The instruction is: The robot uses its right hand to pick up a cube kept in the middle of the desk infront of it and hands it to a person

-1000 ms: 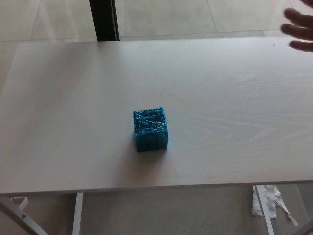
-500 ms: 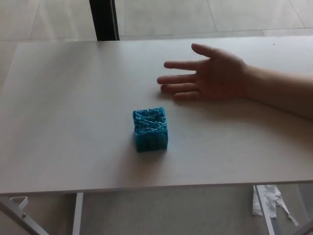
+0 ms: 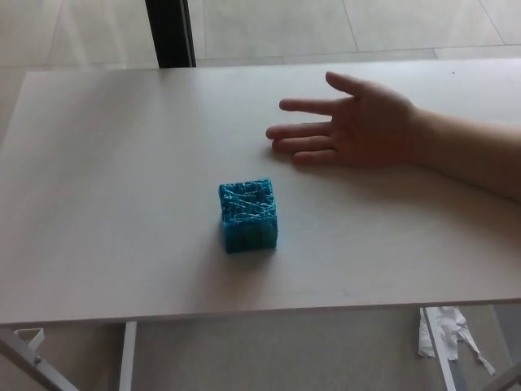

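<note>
Head view shows a wide, pale wooden table (image 3: 122,163) seen from above. A blue cube (image 3: 248,215) sits on it, near the middle and a bit toward the near edge. The cube stands flat on the table. Its top looks rough, with thin light lines crossing it, and its front side is a plain darker blue. Nothing touches the cube.

A person's hand (image 3: 358,124) lies over the far right part of the table, palm up. Its fingers (image 3: 297,130) are spread out and point toward the left of the picture. The thumb points toward the far edge. The person's bare arm (image 3: 468,151) comes in from the right side of the picture. The open palm holds nothing. It is near the cube but apart from it, farther back and to the right.

No part of the robot shows here, so neither of its hands can be seen, and I cannot tell if their fingers are open or closed.

Behind the table is a light tiled floor (image 3: 326,24). A dark post (image 3: 169,32) stands past the far edge. Under the near edge you can see white table legs (image 3: 128,354) on the left and a crumpled white scrap (image 3: 444,334) low on the right.
</note>
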You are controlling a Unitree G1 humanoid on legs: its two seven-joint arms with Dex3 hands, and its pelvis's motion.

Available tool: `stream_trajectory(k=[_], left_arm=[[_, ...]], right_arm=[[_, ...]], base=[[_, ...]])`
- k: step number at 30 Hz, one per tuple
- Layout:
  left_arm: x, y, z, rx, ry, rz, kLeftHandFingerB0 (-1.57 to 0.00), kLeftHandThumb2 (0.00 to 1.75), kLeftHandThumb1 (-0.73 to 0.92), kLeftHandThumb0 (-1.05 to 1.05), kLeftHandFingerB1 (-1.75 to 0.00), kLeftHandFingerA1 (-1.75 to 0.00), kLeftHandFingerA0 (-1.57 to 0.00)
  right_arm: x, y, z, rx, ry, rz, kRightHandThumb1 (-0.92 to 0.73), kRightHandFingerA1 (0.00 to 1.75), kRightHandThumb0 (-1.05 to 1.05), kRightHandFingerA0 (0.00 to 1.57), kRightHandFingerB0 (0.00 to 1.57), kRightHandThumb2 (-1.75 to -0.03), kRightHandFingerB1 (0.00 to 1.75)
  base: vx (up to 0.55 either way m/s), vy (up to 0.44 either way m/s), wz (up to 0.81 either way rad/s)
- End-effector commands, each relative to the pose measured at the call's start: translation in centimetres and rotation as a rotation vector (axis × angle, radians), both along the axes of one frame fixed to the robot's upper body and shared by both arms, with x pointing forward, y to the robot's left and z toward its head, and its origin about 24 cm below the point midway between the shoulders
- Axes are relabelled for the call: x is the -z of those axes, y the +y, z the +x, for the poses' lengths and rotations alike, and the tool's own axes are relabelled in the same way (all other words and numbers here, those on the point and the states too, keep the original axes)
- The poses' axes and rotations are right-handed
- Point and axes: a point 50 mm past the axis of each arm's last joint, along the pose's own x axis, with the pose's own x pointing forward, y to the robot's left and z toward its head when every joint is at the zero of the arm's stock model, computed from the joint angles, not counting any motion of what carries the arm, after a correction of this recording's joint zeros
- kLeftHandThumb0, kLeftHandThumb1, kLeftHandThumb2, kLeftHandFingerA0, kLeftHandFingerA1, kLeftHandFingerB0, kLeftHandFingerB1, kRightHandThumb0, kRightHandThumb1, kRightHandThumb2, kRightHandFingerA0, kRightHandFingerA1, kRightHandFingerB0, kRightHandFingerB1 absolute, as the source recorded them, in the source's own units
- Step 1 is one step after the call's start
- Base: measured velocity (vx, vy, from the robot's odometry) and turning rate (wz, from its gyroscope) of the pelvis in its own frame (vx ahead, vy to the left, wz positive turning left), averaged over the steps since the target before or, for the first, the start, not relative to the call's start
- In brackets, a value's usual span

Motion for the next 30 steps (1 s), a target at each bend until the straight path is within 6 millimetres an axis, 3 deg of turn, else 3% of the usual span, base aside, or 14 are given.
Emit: stream_trajectory(k=[1, 3, 7, 8, 11, 12, 13, 15, 20, 23, 24, 25, 26, 30], left_arm=[[0.3, -0.1, -0.2, -0.017, 0.002, -0.010, -0.59, 0.82, 0.39, -0.66, -0.55, -0.63, -0.68], [0.3, -0.2, -0.2, -0.016, -0.004, -0.017, -0.65, 0.56, 0.50, -0.65, -0.43, -0.52, -0.72], [0.2, -0.2, -0.1, -0.009, 0.001, -0.011, -0.58, 0.82, 0.38, -0.67, -0.55, -0.63, -0.70], [0.2, -0.1, -0.1, -0.009, 0.000, -0.010, -0.64, 0.56, 0.50, -0.64, -0.43, -0.54, -0.74], [0.1, -0.1, 0.0, -0.005, -0.009, -0.012, -0.64, 0.56, 0.50, -0.63, -0.43, -0.54, -0.71], [0.1, -0.1, 0.0, -0.008, -0.012, -0.011, -0.59, 0.82, 0.39, -0.65, -0.55, -0.62, -0.66], [0.1, -0.1, 0.1, -0.009, -0.013, -0.012, -0.60, 0.81, 0.38, -0.67, -0.55, -0.62, -0.67], [0.1, -0.1, 0.1, -0.002, -0.006, -0.011, -0.64, 0.56, 0.50, -0.66, -0.43, -0.51, -0.70], [0.0, 0.0, 0.0, 0.006, -0.011, -0.011, -0.61, 0.56, 0.50, -0.67, -0.42, -0.54, -0.74], [0.2, -0.2, 0.2, 0.000, -0.014, -0.020, -0.60, 0.81, 0.38, -0.67, -0.55, -0.62, -0.68], [0.2, -0.2, 0.3, 0.001, -0.005, -0.014, -0.61, 0.81, 0.38, -0.66, -0.55, -0.61, -0.69], [0.2, -0.2, 0.3, 0.001, -0.019, -0.020, -0.60, 0.81, 0.38, -0.66, -0.55, -0.62, -0.68], [0.2, -0.2, 0.5, 0.004, -0.021, -0.022, -0.60, 0.81, 0.38, -0.66, -0.56, -0.64, -0.70], [0.2, -0.3, 0.7, 0.018, -0.015, -0.012, -0.68, 0.56, 0.50, -0.63, -0.44, -0.55, -0.76]], right_arm=[[-8.1, 17.8, 6.3, -0.608, -0.194, -0.157, -0.58, 0.44, -0.67, 0.43, 0.34, -0.58, 0.31], [-7.8, 19.7, 7.3, -0.675, -0.187, -0.177, -0.58, 0.54, -0.63, 0.43, 0.33, -0.58, 0.32], [-7.5, 22.3, 8.3, -0.761, -0.144, -0.213, -0.59, 0.54, -0.66, 0.34, 0.32, -0.59, 0.33], [-7.4, 22.8, 8.5, -0.773, -0.135, -0.244, -0.61, 0.54, -0.68, 0.32, 0.31, -0.59, 0.32], [-6.8, 25.2, 8.9, -0.853, -0.053, -0.308, -0.59, 0.53, -0.71, 0.31, 0.33, -0.59, 0.35], [-6.5, 25.8, 8.9, -0.868, -0.039, -0.318, -0.59, 0.54, -0.70, 0.30, 0.32, -0.59, 0.36], [-6.2, 26.4, 9.0, -0.877, -0.025, -0.347, -0.47, 0.57, -0.73, 0.28, 0.26, -0.86, 0.47], [-5.9, 26.9, 9.0, -0.891, -0.008, -0.368, -0.61, 0.53, -0.71, 0.32, 0.30, -0.59, 0.36], [-3.9, 29.5, 9.7, -0.956, 0.096, -0.485, -0.63, 0.56, -0.74, 0.35, 0.29, -0.59, 0.37], [-2.9, 30.3, 10.1, -0.975, 0.148, -0.572, -0.64, 0.55, -0.76, 0.32, 0.29, -0.60, 0.37], [-2.8, 30.7, 10.3, -0.971, 0.176, -0.606, -0.51, 0.60, -0.78, 0.26, 0.22, -0.90, 0.49], [-2.6, 30.9, 10.5, -0.970, 0.183, -0.628, -0.67, 0.56, -0.80, 0.28, 0.26, -0.61, 0.39], [-2.4, 31.1, 10.9, -0.969, 0.203, -0.660, -0.51, 0.61, -0.79, 0.25, 0.19, -0.93, 0.50], [-2.5, 31.4, 11.6, -0.938, 0.215, -0.705, -0.66, 0.59, -0.79, 0.27, 0.26, -0.61, 0.39]], base=[[0.00, 0.000, 0.00], [0.00, 0.000, 0.00], [0.00, 0.000, 0.00], [0.00, 0.000, 0.00], [0.00, 0.000, 0.00], [0.00, 0.000, 0.00], [0.00, 0.000, 0.00], [0.00, 0.000, 0.00], [0.00, 0.000, 0.00], [0.00, 0.000, 0.00], [0.00, 0.000, 0.00], [0.00, 0.000, 0.00], [0.00, 0.000, 0.00], [0.00, 0.000, 0.00]])
